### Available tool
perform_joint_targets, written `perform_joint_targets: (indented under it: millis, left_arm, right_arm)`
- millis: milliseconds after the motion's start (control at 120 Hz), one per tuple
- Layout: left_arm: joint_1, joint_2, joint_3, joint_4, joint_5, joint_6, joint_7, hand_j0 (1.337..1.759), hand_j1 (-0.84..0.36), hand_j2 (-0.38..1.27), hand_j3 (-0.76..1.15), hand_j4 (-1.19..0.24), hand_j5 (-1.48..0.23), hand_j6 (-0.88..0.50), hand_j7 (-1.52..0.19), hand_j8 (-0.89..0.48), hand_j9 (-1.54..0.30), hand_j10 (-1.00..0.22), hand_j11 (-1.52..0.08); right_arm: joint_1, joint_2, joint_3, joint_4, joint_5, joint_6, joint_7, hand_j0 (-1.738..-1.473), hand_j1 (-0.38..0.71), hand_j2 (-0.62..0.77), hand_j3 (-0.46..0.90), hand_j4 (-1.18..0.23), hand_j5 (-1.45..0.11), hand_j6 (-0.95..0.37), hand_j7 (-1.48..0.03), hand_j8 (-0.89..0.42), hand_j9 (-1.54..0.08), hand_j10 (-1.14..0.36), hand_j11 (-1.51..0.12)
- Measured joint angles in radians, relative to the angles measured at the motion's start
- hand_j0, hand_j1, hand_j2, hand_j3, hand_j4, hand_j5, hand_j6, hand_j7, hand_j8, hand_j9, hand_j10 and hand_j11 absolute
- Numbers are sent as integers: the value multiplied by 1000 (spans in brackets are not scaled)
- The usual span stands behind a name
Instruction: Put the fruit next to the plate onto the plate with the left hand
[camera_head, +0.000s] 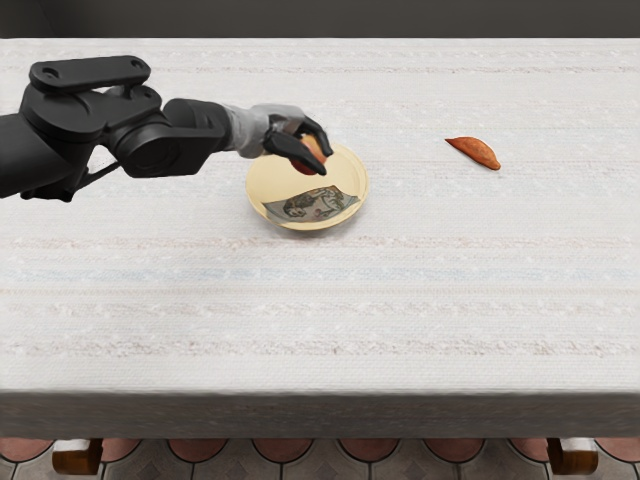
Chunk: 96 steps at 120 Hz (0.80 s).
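A round yellow plate (340, 205) with a dark picture on its face lies on the table, left of centre. My left hand (300, 145) comes in from the left edge and hovers over the plate's far left rim. Its dark fingers (305, 162) are curled around a small orange-red fruit (314, 148), which is mostly hidden by them. The fruit is held just above the plate; whether it touches the plate I cannot tell.
An orange, elongated piece like a sweet potato (474, 152) lies on the cloth to the right of the plate, well apart from it. The table (320, 330) wears a pale striped cloth and ends at the front edge near the bottom.
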Motion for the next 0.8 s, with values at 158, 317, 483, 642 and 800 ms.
perform_joint_targets:
  millis: [158,317,483,642,800]
  left_arm:
    - [51,0,-2,33,8,10,-2,1642,-729,602,1,-895,-1081,-102,-1121,-34,-1148,-319,-1190]
    - [75,-2,-1,66,11,13,-3,1641,-723,578,0,-892,-1088,-102,-1125,-36,-1150,-322,-1190]
    - [82,-6,2,73,11,13,-2,1642,-713,570,0,-875,-1079,-107,-1110,-38,-1134,-320,-1173]
    - [84,-6,1,74,11,13,0,1651,-261,298,0,-493,-605,-162,-623,-88,-634,-269,-655]
    - [77,71,0,74,9,11,0,1655,61,138,0,-231,-288,-79,-296,-45,-301,-128,-309]
  right_arm:
    - [0,0,0,0,0,0,0,-1658,-335,-2,0,-12,-15,-12,-15,-12,-15,-12,-15]
    - [0,0,0,0,0,0,0,-1658,-335,-2,0,-11,-15,-11,-15,-11,-15,-11,-15]
    - [0,0,0,0,0,0,0,-1658,-335,-2,0,-11,-15,-11,-15,-11,-15,-11,-15]
    - [0,0,0,0,0,0,0,-1658,-335,-2,0,-12,-15,-11,-15,-12,-15,-12,-15]
    - [0,0,0,0,0,0,0,-1658,-335,-2,0,-12,-15,-12,-15,-12,-15,-12,-15]
